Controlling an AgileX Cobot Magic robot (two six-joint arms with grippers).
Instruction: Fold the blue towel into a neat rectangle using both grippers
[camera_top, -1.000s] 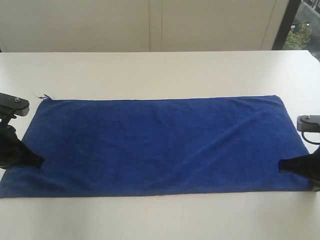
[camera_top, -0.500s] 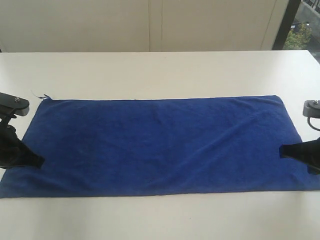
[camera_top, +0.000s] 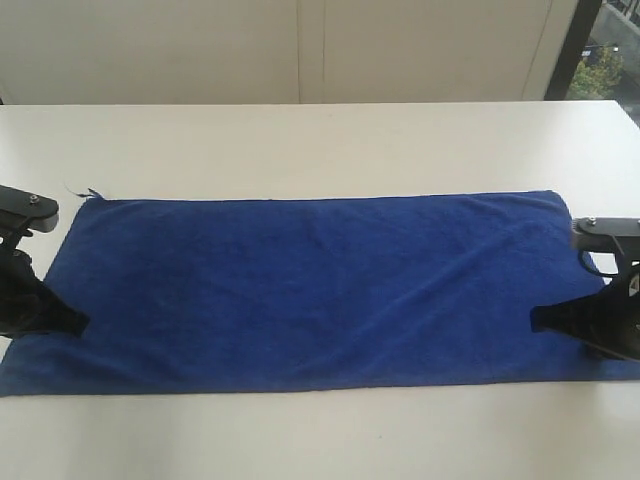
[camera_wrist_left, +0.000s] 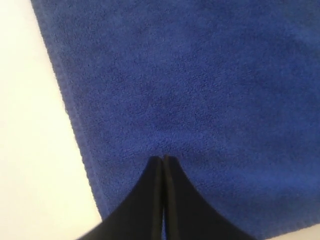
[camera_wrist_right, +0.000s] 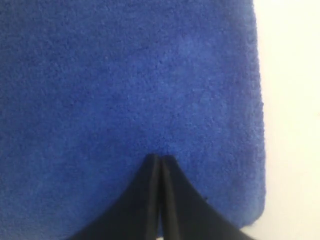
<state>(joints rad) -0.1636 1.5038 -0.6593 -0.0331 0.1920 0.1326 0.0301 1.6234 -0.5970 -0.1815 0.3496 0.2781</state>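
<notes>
Near hem: the blue towel (camera_top: 320, 285) lies flat and fully opened out on the pale surface (camera_top: 320, 140), and its long near edge runs close to the surface's front. No fold is made yet.
Left pincer (camera_top: 80, 322): clenched, jaws pressed together. Its tip is down on the towel's left short end, just inside the hem and nearer the near edge than the far one. Whether any cloth is nipped between the jaws, I cannot tell.
Right pincer (camera_top: 535, 318): clenched likewise, with its tip on the towel's right short end, a little further in from that hem.
Why so placed: probably one pincer mirrors the other at each end so both ends can be worked together and the fold comes out square.
Towel's look: deep blue terry, plain and soft-piled, with a thin stitched hem and a few shallow creases slanting across its middle.
Far hem: straight, with a loose thread (camera_top: 85, 192) at the towel's far left corner.
Beyond the towel: bare surface, then a light wall (camera_top: 300, 50).
</notes>
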